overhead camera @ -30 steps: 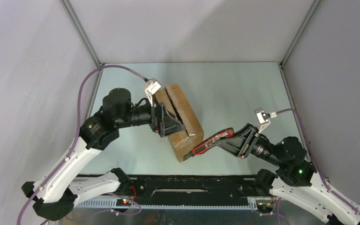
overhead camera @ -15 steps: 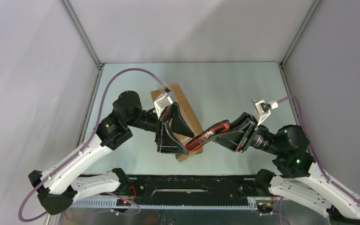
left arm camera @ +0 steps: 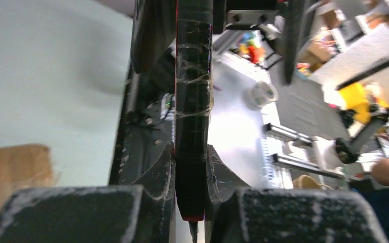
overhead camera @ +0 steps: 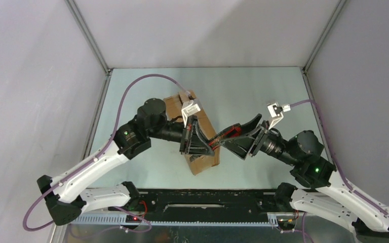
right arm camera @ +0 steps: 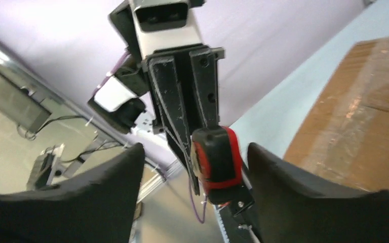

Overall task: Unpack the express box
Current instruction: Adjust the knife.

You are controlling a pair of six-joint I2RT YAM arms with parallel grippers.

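The express box [overhead camera: 201, 163], brown cardboard with clear tape, lies on the table under both grippers. It also shows in the right wrist view [right arm camera: 364, 111] and the left wrist view [left arm camera: 10, 172]. A red and black utility knife [overhead camera: 227, 134] hangs above the box. My left gripper [overhead camera: 208, 145] is shut on the knife's black handle [left arm camera: 193, 126], with a finger [left arm camera: 157, 172] pressed to each side. My right gripper [right arm camera: 195, 152] stands open around the knife's red end [right arm camera: 217, 157], with a gap on each side. Its finger [right arm camera: 294, 187] touches nothing.
Grey enclosure walls stand on three sides of the pale table [overhead camera: 263, 96]. A black rail [overhead camera: 207, 205] runs along the near edge between the arm bases. The left arm's purple cable [overhead camera: 131, 88] loops over the table's left side.
My left gripper swung right over the box and shut on the knife. My right gripper, which held the knife, has opened and let it go.
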